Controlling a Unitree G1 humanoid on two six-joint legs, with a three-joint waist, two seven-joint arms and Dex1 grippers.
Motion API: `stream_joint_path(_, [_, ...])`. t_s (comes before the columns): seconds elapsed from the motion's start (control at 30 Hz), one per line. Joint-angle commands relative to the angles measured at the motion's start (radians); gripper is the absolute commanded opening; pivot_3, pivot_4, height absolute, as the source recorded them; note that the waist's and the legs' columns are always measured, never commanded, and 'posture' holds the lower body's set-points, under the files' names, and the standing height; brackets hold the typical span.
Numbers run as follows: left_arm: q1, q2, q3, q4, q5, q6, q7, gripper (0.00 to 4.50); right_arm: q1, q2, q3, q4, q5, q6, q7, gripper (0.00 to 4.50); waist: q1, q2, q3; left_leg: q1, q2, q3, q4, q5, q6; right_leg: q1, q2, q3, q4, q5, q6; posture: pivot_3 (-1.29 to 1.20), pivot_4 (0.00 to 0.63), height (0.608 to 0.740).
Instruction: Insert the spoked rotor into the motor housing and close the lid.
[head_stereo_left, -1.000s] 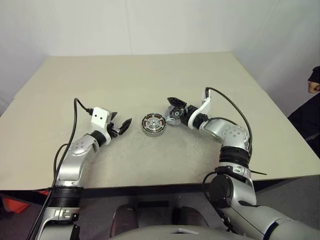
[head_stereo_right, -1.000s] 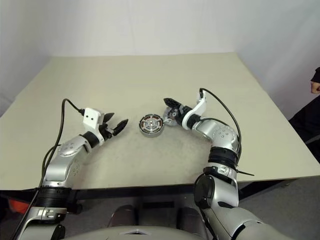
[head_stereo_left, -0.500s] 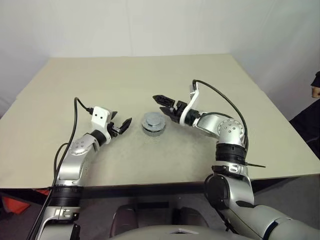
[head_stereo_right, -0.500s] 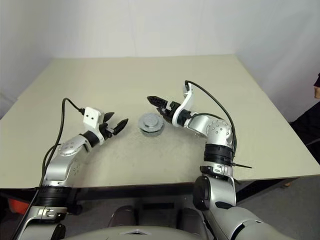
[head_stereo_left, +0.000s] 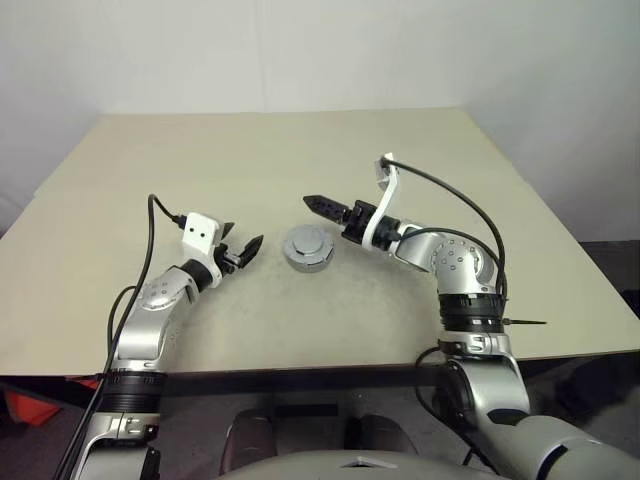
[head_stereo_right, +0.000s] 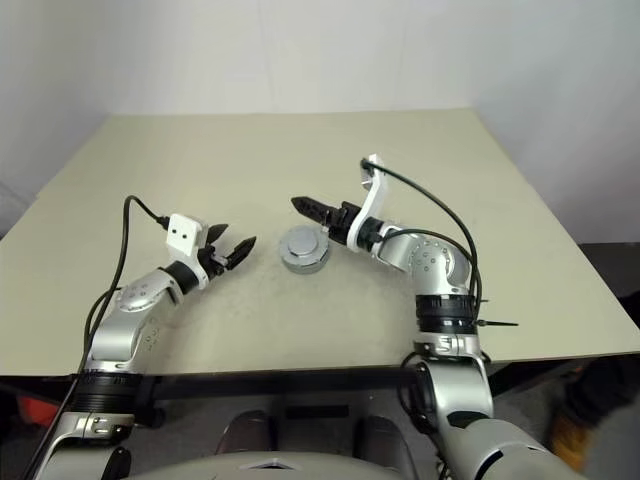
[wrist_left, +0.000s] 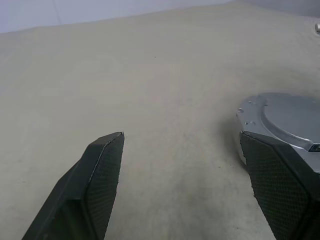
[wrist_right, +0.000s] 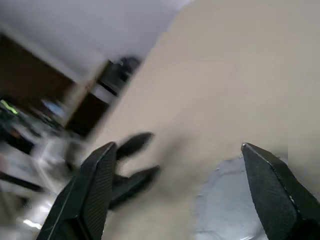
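the motor housing (head_stereo_left: 306, 250) is sitting near the middle of the beige worktop (head_stereo_left: 300, 160), and the lid (head_stereo_left: 306, 240) is lying on top of it with its smooth plain grey face upward, so the copper windings are hidden. the spoked rotor cannot be seen from outside.

the left gripper (head_stereo_left: 240, 253) is hovering just beside the housing on its left side, its fingers (wrist_left: 95, 185) standing well apart and gripping nothing. in the left wrist view the lid's edge is showing past one finger.

the right gripper (head_stereo_left: 330, 209) is hanging near the housing on its far right side, not touching it, pointing leftward above the worktop. its fingers (wrist_right: 95, 190) are spread wide and are carrying nothing.
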Motion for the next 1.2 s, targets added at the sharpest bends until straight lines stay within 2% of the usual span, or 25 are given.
stream_joint_path(0.03, [-0.019,0.009,0.012,-0.017,0.001,-0.019,0.003,3.86,0.021,-0.086,0.214,-0.009,-0.25,-0.329,0.168,4.47,0.0,0.0,0.0,0.0,0.0,0.0,0.0,0.0,0.0,0.0,0.0,0.0,0.0,0.0,0.0,0.0,0.0,0.74])
stream_joint_path(0.13, [-0.022,0.009,0.012,-0.015,0.002,-0.021,0.002,3.86,0.015,-0.098,0.271,0.083,-0.352,-0.489,0.212,4.47,-0.005,0.0,0.0,0.0,0.0,0.0,0.001,0.0,0.0,0.0,0.0,0.0,0.0,0.0,0.0,0.0,0.0,0.74])
stream_joint_path(0.33, [-0.019,0.01,0.011,-0.021,0.004,-0.02,0.002,3.86,0.0,-0.049,0.297,0.227,-0.44,-0.64,0.257,4.47,-0.006,0.0,0.0,-0.001,0.0,0.0,0.003,-0.001,0.003,0.0,0.0,0.0,0.001,0.0,-0.001,0.0,0.0,0.74])
stream_joint_path(0.87, [-0.002,0.015,0.017,-0.042,0.003,-0.018,0.012,3.86,-0.036,0.013,0.266,0.418,-0.52,-0.726,0.269,4.47,-0.008,0.0,0.0,0.0,0.0,0.0,0.005,-0.002,0.003,0.0,0.0,0.0,0.004,0.0,-0.002,0.0,0.0,0.74])
stream_joint_path(0.97, [-0.004,0.017,0.019,-0.039,0.003,-0.02,0.012,3.86,-0.037,0.017,0.259,0.429,-0.526,-0.727,0.266,3.88,-0.008,0.0,0.0,0.0,0.0,0.0,0.005,-0.002,0.003,0.0,0.0,0.0,0.004,0.0,-0.002,0.0,0.0,0.74])
stream_joint_path(1.03, [-0.005,0.018,0.02,-0.036,0.003,-0.021,0.011,3.86,-0.04,0.018,0.252,0.433,-0.526,-0.728,0.265,3.17,-0.008,-0.001,0.0,0.001,0.0,0.0,0.005,-0.002,0.003,0.0,0.0,0.0,0.004,0.0,-0.002,0.0,0.0,0.74])
stream_joint_path(1.2, [-0.006,0.019,0.019,-0.032,0.003,-0.023,0.01,3.86,-0.043,0.015,0.227,0.401,-0.5,-0.698,0.287,3.1,-0.008,-0.001,0.0,0.001,0.0,0.0,0.006,-0.002,0.004,0.0,0.0,0.0,0.005,0.0,-0.002,0.0,0.0,0.74])
